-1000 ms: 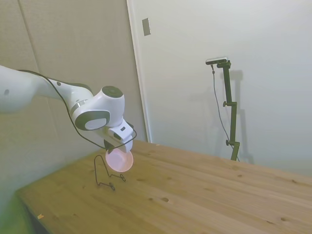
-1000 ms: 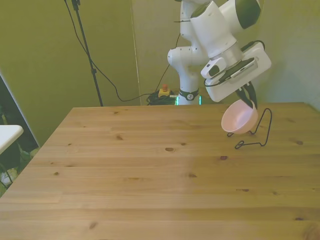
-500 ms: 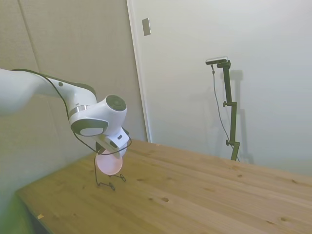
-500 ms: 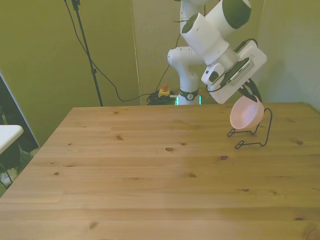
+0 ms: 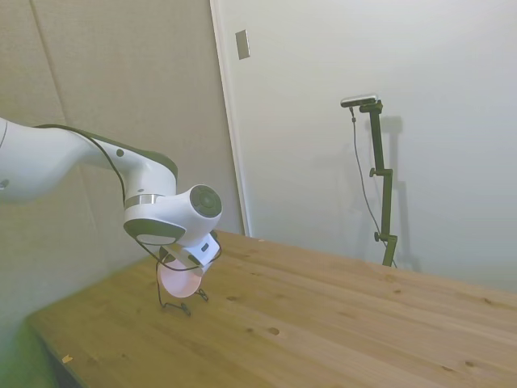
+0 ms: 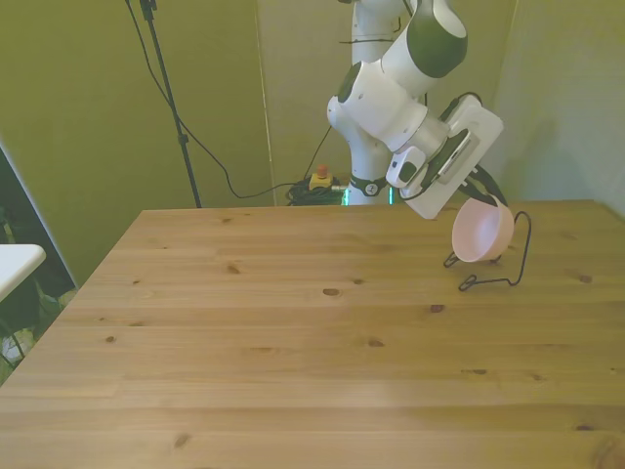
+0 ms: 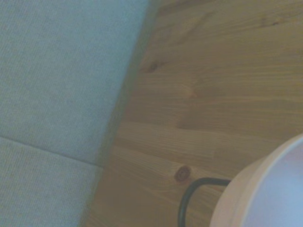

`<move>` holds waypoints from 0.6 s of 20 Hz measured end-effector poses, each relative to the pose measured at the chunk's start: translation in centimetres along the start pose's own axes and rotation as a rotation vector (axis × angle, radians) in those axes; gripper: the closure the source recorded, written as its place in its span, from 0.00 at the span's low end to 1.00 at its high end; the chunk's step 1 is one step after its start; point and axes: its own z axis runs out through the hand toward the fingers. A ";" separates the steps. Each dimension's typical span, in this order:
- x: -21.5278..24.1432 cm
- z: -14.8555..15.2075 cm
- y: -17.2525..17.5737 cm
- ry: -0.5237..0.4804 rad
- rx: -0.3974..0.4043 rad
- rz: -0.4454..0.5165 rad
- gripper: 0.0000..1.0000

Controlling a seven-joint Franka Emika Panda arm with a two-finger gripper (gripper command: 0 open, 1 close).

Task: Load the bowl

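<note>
On the table, near the front view's right, stood a wire rack; the gripper, clamped on the rim of a pink bowl, held it tilted just above the rack's cradle.

Robotics test room. Evidence: white robot arm mounted behind a bare wooden bench, plain walls, trailing cables on the floor.
</note>
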 end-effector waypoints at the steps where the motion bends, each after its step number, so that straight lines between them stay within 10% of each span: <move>1: 0.0 0.1 0.0 -0.002 0.003 -0.003 1.00; 12: 1.4 3.6 -0.6 -0.036 0.000 -0.008 1.00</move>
